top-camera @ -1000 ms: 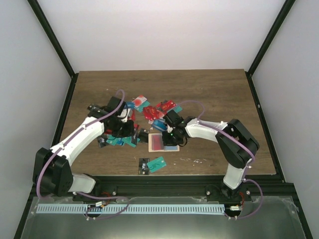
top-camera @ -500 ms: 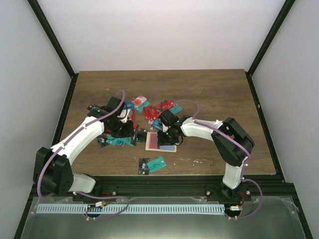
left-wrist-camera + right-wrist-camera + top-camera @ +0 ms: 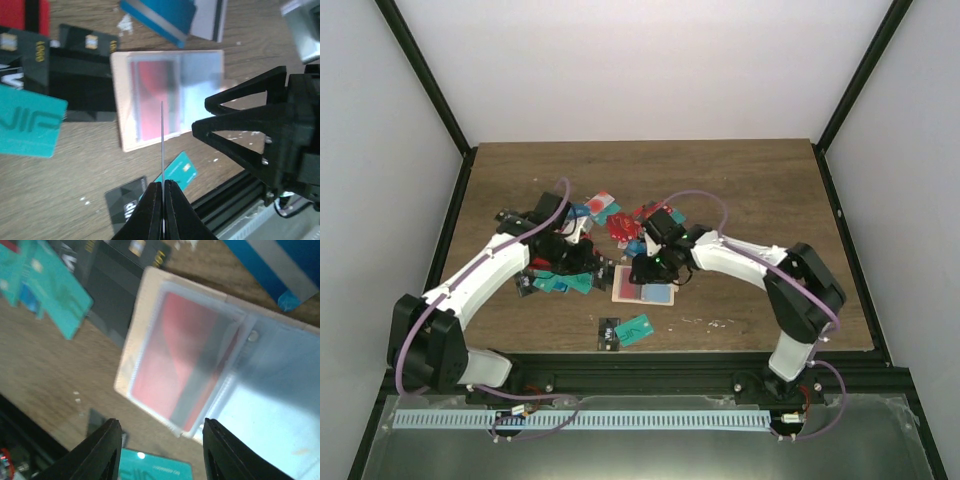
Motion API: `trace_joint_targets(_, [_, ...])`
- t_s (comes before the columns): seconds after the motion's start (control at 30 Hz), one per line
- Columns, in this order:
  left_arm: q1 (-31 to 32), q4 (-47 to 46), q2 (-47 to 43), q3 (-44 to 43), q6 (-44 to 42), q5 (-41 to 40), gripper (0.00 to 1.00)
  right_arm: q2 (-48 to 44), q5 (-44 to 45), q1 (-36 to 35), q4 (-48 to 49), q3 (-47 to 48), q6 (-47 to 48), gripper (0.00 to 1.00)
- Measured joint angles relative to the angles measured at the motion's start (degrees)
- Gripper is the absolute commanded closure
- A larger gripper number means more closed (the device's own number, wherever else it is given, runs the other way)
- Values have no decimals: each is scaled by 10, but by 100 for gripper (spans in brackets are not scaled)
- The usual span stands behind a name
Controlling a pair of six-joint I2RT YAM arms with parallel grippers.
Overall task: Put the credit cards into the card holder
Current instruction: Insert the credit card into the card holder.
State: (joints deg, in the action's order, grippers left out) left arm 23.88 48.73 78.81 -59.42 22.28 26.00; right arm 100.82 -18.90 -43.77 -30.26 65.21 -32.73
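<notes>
One card holder (image 3: 120,100) lies open on tabletop (image 3: 760,190). I see left gripper (image 3: 163,200) pinched on thin credit card (image 3: 162,145), edge-on, above it; right gripper (image 3: 161,422) half-wide, holding nothing.

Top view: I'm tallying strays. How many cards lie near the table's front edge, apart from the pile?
2: a black card on the left, a teal card beside it, both nearer the front than the card holder. None seems hidden there.

This is looking like a robot lab booth. White panels (image 3: 650,70) and black posts (image 3: 425,75) are enclosing a wooden table (image 3: 770,190) where two robot arms (image 3: 485,270) are reaching.
</notes>
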Motion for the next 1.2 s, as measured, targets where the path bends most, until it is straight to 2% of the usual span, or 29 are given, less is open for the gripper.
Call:
trace_joint_targets(0.2, [1, -62, 27, 0, 11, 81, 96, -92, -37, 52, 7, -18, 2, 50])
trace_joint_targets(0.47, [17, -119, 129, -24, 5, 169, 96, -155, -86, 132, 35, -126, -5, 50])
trace_joint_targets(0.8, [38, -136, 233, -49, -19, 188, 96, -176, -140, 135, 81, -220, -42, 52])
trace_joint_targets(1.2, [50, -135, 283, -53, -49, 187, 96, -175, -140, 136, 107, -240, -57, 54])
